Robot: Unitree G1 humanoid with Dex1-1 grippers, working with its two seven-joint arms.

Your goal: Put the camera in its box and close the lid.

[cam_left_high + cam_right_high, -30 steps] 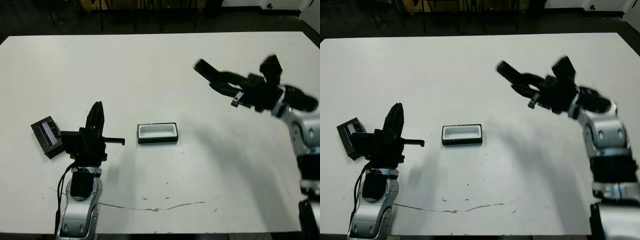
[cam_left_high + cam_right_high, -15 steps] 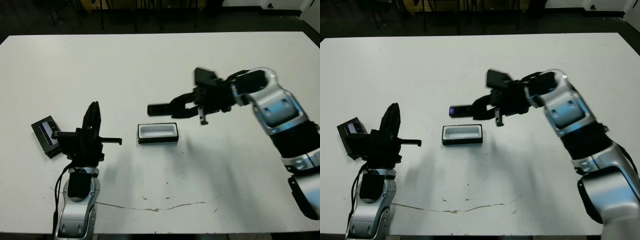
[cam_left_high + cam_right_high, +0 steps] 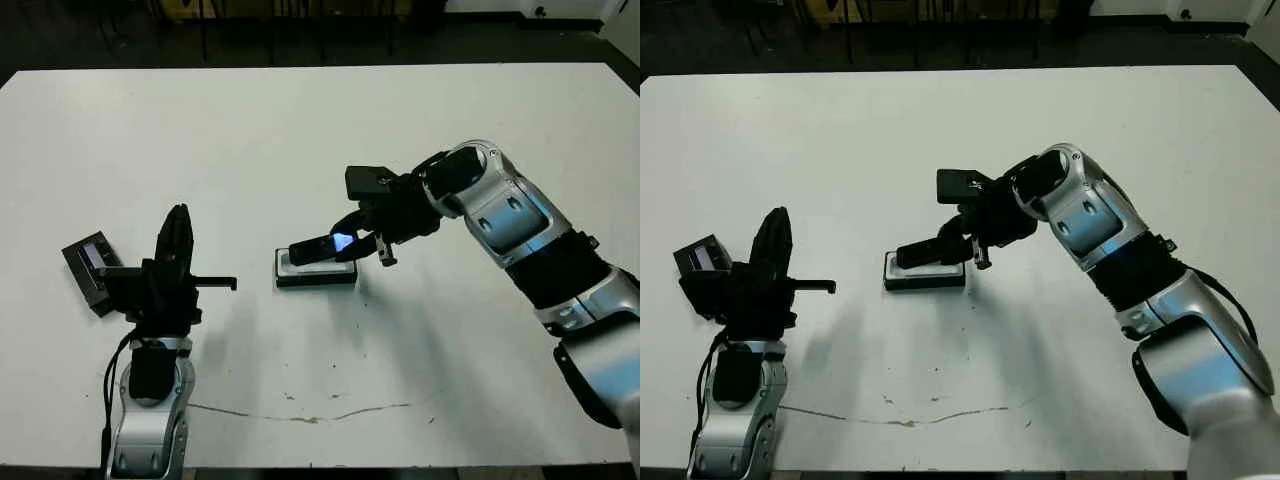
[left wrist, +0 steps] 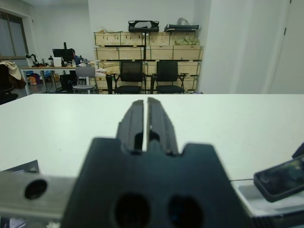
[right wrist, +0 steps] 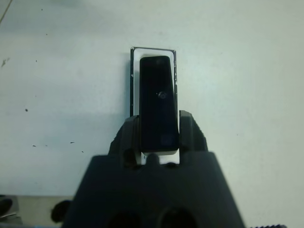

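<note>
The box (image 3: 316,274), a shallow black tray with white lining, lies at the table's middle. My right gripper (image 3: 350,237) is shut on the camera (image 3: 321,247), a slim black bar held lengthwise over the box and tilted, its far end lowest. In the right wrist view the camera (image 5: 158,99) lines up with the box (image 5: 153,51) and covers most of the lining; I cannot tell whether they touch. The lid (image 3: 91,268) lies at the far left, glossy stripe up. Beside it, my left gripper (image 3: 179,215) points forward, about level and shut on nothing, its fingers (image 4: 135,121) pressed close.
A thin brownish crack line (image 3: 310,417) runs across the white table near the front edge. Chairs and wooden crates (image 4: 142,52) stand in the room beyond the table's far side.
My right arm has swung in from the right and come down, bringing the camera from high above the table to just over the box. The left arm has hardly moved.
</note>
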